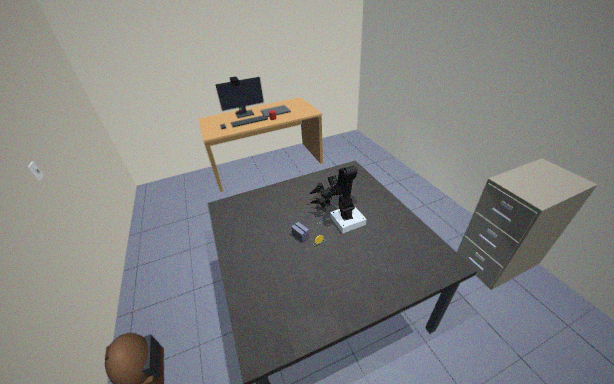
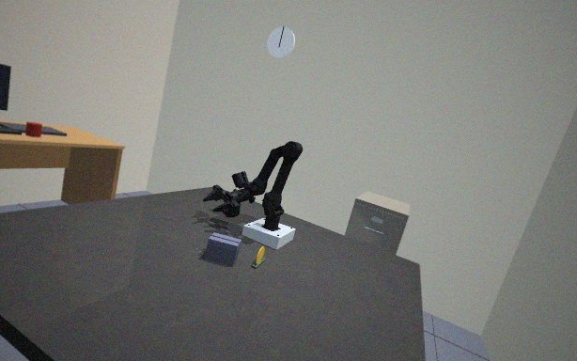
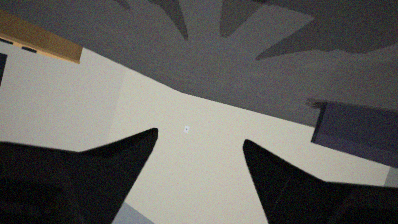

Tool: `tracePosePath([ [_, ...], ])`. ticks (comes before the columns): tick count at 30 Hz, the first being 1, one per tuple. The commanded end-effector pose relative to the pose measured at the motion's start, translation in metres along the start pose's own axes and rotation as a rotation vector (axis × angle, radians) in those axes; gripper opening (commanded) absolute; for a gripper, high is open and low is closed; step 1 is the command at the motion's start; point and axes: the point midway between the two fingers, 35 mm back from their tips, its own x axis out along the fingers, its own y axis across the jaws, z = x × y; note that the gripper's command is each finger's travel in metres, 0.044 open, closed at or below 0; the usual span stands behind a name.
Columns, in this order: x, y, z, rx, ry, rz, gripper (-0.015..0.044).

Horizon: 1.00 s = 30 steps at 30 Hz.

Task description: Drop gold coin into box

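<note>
Spread wide with nothing between its fingers, the gripper [image 2: 218, 199] hangs just above the dark table [image 2: 109, 282], reaching out low from the folded black arm [image 2: 275, 180], whose white base [image 2: 269, 233] sits near the table's far side. In the wrist view the two black fingertips frame only pale wall, with the table surface filling the top of that picture and a corner of the grey box [image 3: 357, 130] showing at the right edge. From the exterior view, the grey box [image 2: 223, 249] stands just in front of the base, its lid marked by lines too small to read as a slot. Beside it, near but apart, the gold coin [image 2: 260, 255] stands upright on its edge in the dark-green holder [image 2: 257, 265], its thin rim toward this camera and its face tilted slightly. Seen from above, the coin [image 1: 319, 239] and the box [image 1: 300, 231] sit side by side between the base and the wide open front half of the table. Nothing stands between the gripper and either one; the table edges lie well away from both. A wooden desk [image 1: 261, 125] and a filing cabinet [image 1: 526, 220] stand off the table, well apart from it.
</note>
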Motion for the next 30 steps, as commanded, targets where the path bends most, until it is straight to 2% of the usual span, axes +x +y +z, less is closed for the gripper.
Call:
tracePosePath([
  [1, 0.001, -0.001, 0.0, -0.007, -0.003, -0.006, 0.0374],
  [9, 0.058, -0.041, -0.014, -0.366, -0.105, -0.288, 0.0164],
  [15, 0.088, -0.095, -0.029, -0.72, -0.14, -0.56, 0.0161],
  [20, 0.097, -0.148, -0.043, -1.053, -0.121, -0.808, 0.0161],
  [25, 0.087, -0.201, -0.057, -1.416, -0.047, -1.068, 0.0161],
  [30, 0.062, -0.249, -0.072, -1.8, 0.089, -1.331, 0.0161],
])
